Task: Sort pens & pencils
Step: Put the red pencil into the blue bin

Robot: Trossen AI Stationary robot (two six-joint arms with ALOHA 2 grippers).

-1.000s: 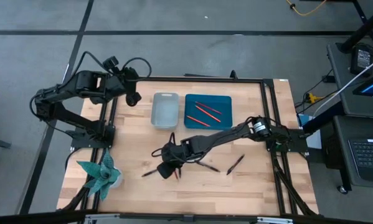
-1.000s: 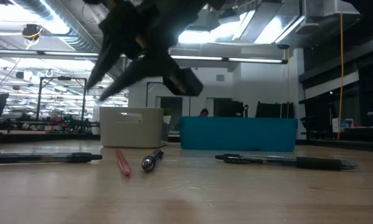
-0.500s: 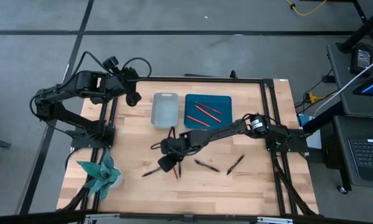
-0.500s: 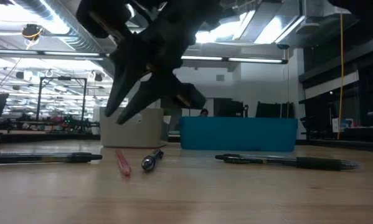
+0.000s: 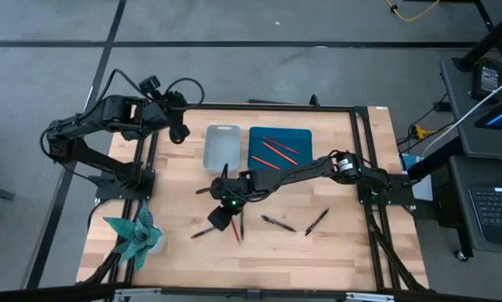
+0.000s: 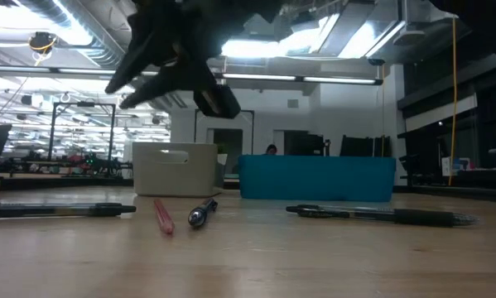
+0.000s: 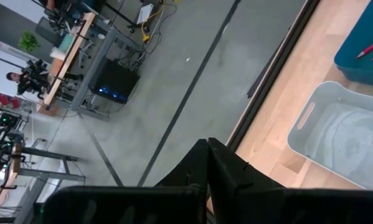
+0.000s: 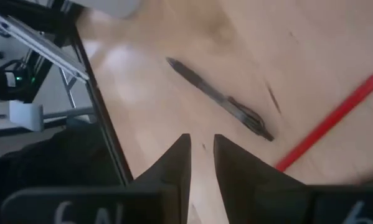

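Several dark pens lie flat on the wooden table: one (image 5: 202,232) near the left, one (image 5: 277,223) in the middle and one (image 5: 316,221) to its right. A red pencil (image 5: 236,231) lies between them. More red pencils rest in the teal tray (image 5: 280,149). Beside it stands a pale grey bin (image 5: 221,149). My right gripper (image 5: 220,216) hangs above the pen and pencil. Its fingers (image 8: 180,155) stand a narrow gap apart with nothing between them. My left gripper (image 5: 179,130) waits shut beyond the table's far left corner.
A teal leafy ornament (image 5: 133,235) sits at the near left corner. Black frame rails (image 5: 364,168) run along the table's edges. Bare wood lies between the pens and the near edge. The grey bin (image 7: 335,137) also shows in the left wrist view.
My right gripper has risen off the pens and shifted a little toward the far edge and the bins, rolling its wrist as it went. Its finger gap looks the same. The pens and the pencil on the table have stayed where they were.
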